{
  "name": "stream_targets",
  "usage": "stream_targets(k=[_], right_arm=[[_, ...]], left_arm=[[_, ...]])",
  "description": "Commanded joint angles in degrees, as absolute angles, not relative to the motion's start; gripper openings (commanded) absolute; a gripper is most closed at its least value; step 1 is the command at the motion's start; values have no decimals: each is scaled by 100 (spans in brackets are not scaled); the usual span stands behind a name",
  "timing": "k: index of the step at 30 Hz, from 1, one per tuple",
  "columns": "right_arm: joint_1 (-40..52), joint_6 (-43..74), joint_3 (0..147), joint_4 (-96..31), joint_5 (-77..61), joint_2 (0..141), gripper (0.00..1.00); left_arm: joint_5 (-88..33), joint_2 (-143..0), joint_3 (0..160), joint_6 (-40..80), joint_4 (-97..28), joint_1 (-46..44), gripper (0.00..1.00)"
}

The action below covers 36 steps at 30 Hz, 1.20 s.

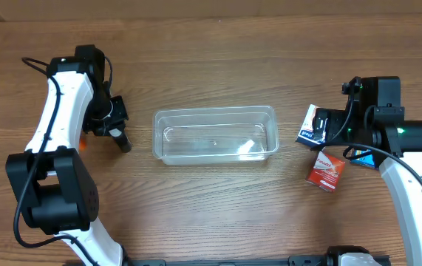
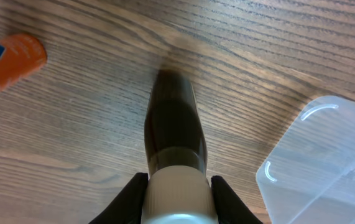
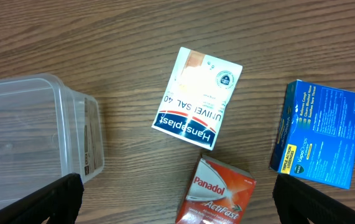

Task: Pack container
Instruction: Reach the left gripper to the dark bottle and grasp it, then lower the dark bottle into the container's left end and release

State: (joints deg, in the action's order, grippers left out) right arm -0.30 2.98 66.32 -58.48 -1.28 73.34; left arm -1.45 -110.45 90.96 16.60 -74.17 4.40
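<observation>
Left gripper (image 2: 178,182) clamped on white-capped dark bottle (image 2: 174,118), clear container (image 1: 215,110) nearby, right gripper (image 3: 177,179) splayed wide above Hansaplast box (image 3: 196,99), Panadol box (image 3: 217,190), blue box (image 3: 320,134).

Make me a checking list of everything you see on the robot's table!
Surface: brown wood-grain table.
Job's things: clear rectangular plastic container in the middle, nothing seen inside.
Clutter: white Hansaplast box, red Panadol box and blue cardboard box lie flat to the container's right; orange tube-shaped item lies to its left.
Grippers: left tool is shut on a dark brown bottle with a white cap; right tool is open above the boxes, holding nothing.
Cables: black cables run along both arms.
Surroundings: nothing seen.
</observation>
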Motion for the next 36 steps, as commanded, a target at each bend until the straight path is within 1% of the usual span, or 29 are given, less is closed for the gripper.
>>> stream_targets(k=[1, 4, 8, 12, 20, 36], right_arm=[[-40, 327, 6820, -5819, -158, 7295, 100], [-40, 327, 6820, -5815, -161, 7295, 100], [-40, 327, 6820, -5802, -161, 7295, 100], [-40, 329, 6820, -5800, -165, 7295, 100], [-40, 329, 6820, -5817, -165, 7295, 100], [-40, 329, 6820, -5819, -165, 7295, 100]], left_arm=[[-154, -10501, 9679, 1848, -7550, 198, 4], [-202, -9924, 9996, 1846, -7752, -185, 4], [-252, -9253, 10029, 1846, -7839, -845, 4], [-237, -9159, 9990, 1846, -7942, -1264, 4], [-237, -9668, 9607, 1765, -7625, -1317, 4], [-239, -10892, 9601, 1623, -7157, -1319, 4]])
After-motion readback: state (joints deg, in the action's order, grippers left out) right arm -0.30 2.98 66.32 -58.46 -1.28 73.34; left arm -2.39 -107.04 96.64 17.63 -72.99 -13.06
